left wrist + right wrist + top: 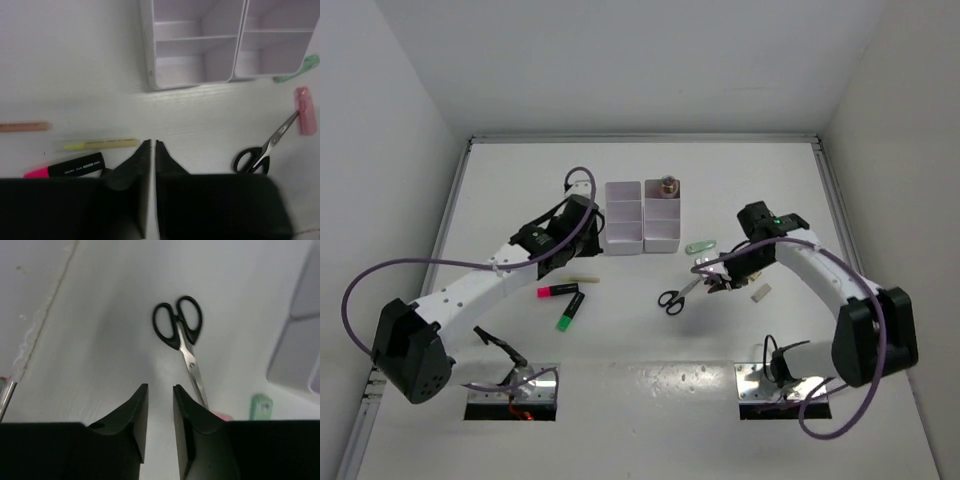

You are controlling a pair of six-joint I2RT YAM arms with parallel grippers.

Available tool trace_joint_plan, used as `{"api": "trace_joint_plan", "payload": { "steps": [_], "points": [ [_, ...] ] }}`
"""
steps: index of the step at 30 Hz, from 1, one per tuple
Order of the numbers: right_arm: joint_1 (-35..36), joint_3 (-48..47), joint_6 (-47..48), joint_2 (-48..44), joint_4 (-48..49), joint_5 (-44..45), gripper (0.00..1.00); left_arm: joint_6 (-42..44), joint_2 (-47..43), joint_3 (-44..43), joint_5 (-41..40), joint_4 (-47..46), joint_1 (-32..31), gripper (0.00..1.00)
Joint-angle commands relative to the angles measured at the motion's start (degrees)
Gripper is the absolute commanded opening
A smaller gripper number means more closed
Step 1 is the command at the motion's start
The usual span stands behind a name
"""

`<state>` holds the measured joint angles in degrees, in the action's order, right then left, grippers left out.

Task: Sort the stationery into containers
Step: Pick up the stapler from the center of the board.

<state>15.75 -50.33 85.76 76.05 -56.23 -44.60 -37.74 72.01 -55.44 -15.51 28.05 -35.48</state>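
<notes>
Two white three-compartment containers (623, 228) (661, 231) stand side by side at the table's centre back; they also show in the left wrist view (192, 75) (280, 70). My left gripper (563, 258) is shut and empty above a yellow stick (100, 144) and a pink highlighter (65, 166). A pink stick (25, 127) lies further left. A green highlighter (570, 311) lies nearer. My right gripper (717, 281) is narrowly open and empty, over the blade end of black-handled scissors (180, 335), beside a pink tube (304, 110) and a green clip (700, 246).
A small brownish item (667, 184) sits in the far compartment of the right container. A beige block (760, 293) lies right of my right gripper. White walls close the table on the left, back and right.
</notes>
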Motion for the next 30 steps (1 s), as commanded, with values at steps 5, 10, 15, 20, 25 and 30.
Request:
{"api": "trace_joint_plan", "payload": {
  "steps": [5, 10, 15, 20, 25, 30],
  "points": [
    [6.1, -5.6, 29.3, 10.7, -6.7, -8.1, 0.37, 7.9, -7.0, -1.1, -12.7, 1.7, 1.7, 0.70],
    [11.8, -4.4, 28.1, 12.4, -0.4, -4.3, 0.20, 9.6, -10.0, 2.3, -14.6, -0.5, 1.7, 0.82],
    [16.2, -5.7, 24.4, 16.3, 4.5, -0.4, 0.12, 10.1, -12.2, 2.9, -14.6, -1.5, 2.8, 0.82],
    [20.2, -5.7, 18.7, 19.3, 10.6, 2.2, 0.15, 10.7, -14.4, 3.9, -13.4, -2.6, 2.8, 0.82],
    [21.5, -7.2, 18.0, 20.5, 11.3, 7.0, 0.18, 11.2, -14.9, 4.5, -12.8, -2.6, 2.8, 0.82],
    [22.0, -6.6, 17.4, 21.0, 12.1, 9.0, 0.18, 11.2, -14.9, 4.5, -11.0, -3.1, 2.8, 0.82]
  ]
}}
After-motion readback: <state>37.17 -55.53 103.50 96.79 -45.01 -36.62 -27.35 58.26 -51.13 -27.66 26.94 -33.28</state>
